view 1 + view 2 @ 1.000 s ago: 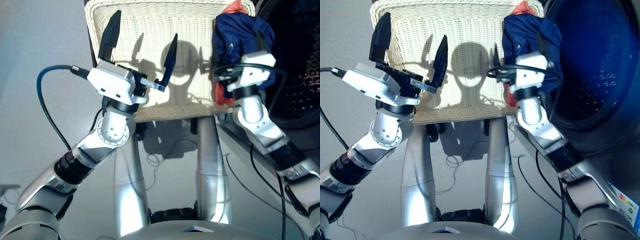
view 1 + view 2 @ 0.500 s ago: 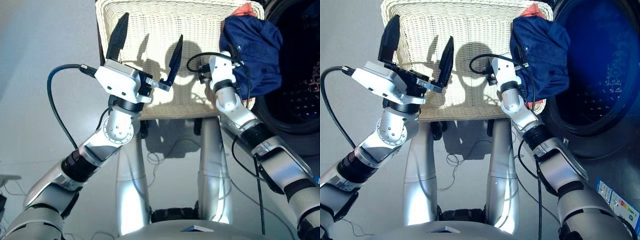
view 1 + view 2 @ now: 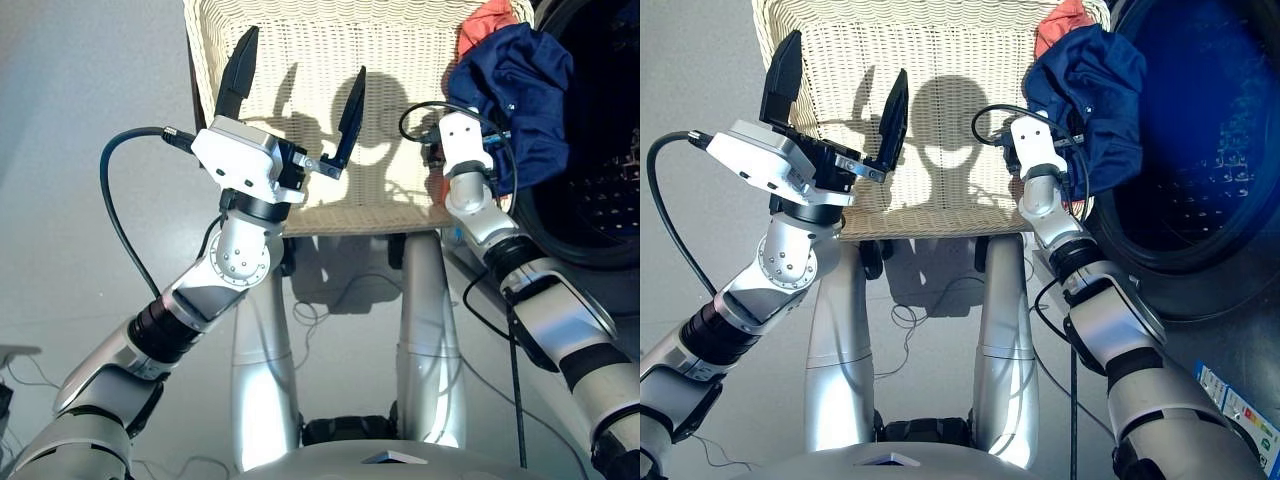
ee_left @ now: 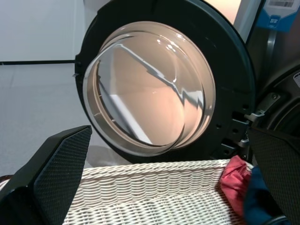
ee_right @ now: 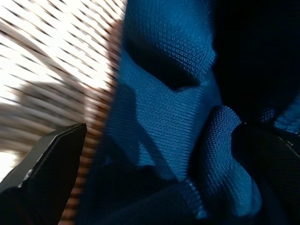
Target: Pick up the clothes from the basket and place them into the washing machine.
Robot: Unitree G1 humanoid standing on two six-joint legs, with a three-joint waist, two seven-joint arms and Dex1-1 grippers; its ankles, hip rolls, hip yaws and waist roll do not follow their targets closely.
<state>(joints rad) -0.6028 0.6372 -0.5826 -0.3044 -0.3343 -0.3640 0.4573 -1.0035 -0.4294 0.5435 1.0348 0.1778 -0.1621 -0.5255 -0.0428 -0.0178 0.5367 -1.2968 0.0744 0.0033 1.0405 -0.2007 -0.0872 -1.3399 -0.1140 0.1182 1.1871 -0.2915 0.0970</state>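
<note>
The cream wicker basket (image 3: 310,45) lies ahead of me, its middle bare. A navy blue garment (image 3: 515,95) is bunched over the basket's right rim, partly in front of the washing machine's dark drum opening (image 3: 600,170). A red-orange garment (image 3: 485,20) peeks out behind the navy one at the far right corner. My right gripper (image 3: 492,128) is pushed into the navy cloth; in the right wrist view its fingers (image 5: 51,159) stand wide apart with the navy cloth (image 5: 173,108) filling the gap. Above the basket's left half my left gripper (image 3: 295,90) is open and holds nothing.
The washer's round glass door (image 4: 150,89) hangs open beyond the basket's far rim (image 4: 154,171). A blue cable (image 3: 108,215) loops off my left wrist. Thin cables lie on the grey floor (image 3: 330,300) under the basket. A label sticker (image 3: 1238,410) sits low on the washer front.
My right arm has shifted a little, and the navy garment is still at the basket's right rim. The left gripper has hardly moved.
</note>
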